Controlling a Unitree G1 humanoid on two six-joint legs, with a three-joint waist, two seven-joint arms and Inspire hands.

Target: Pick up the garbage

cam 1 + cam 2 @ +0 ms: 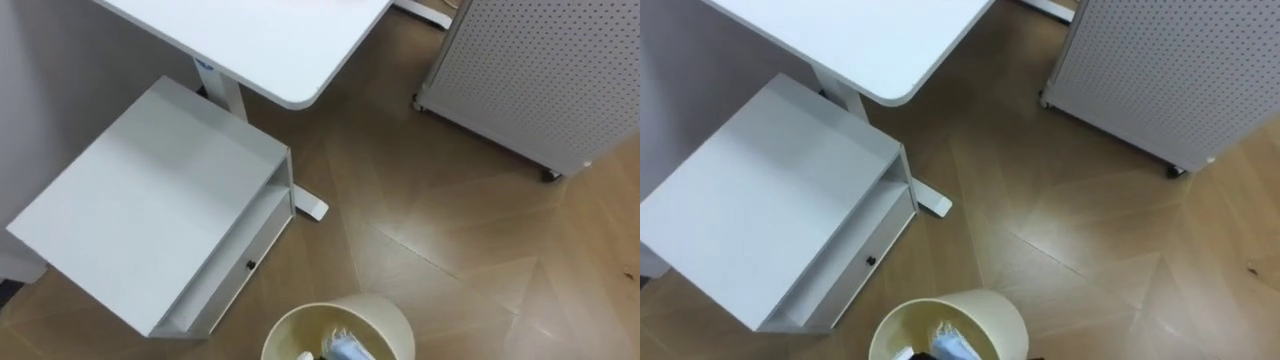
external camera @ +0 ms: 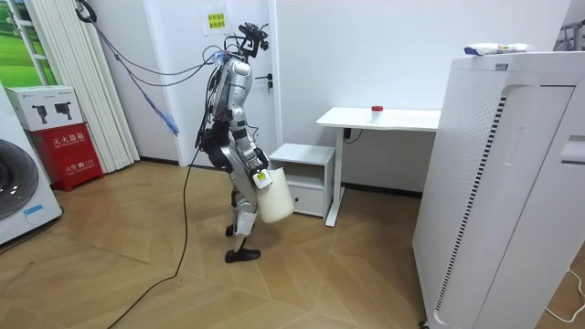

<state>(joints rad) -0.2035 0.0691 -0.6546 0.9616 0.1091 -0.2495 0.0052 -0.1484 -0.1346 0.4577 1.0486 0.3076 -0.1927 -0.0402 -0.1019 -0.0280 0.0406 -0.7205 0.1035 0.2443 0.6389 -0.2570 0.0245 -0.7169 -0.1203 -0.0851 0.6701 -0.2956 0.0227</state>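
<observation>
A cream round bin (image 1: 388, 322) shows at the bottom edge of the eye views, its mouth facing up at me. Inside it lies crumpled pale blue and white garbage (image 1: 346, 348). In the room view the bin (image 2: 277, 201) hangs off the floor at my hip. My right hand (image 2: 262, 178) is at its upper rim, too small to show how it grips. I stand on the wooden floor beside the low white cabinet (image 2: 302, 155), facing the desk.
The low white cabinet (image 1: 150, 210) with an open shelf stands to my left. A white desk (image 1: 270, 40) lies ahead, a white perforated panel (image 1: 540, 70) on castors to the right. A small red thing (image 2: 376, 110) sits on the desk. Wooden floor lies between.
</observation>
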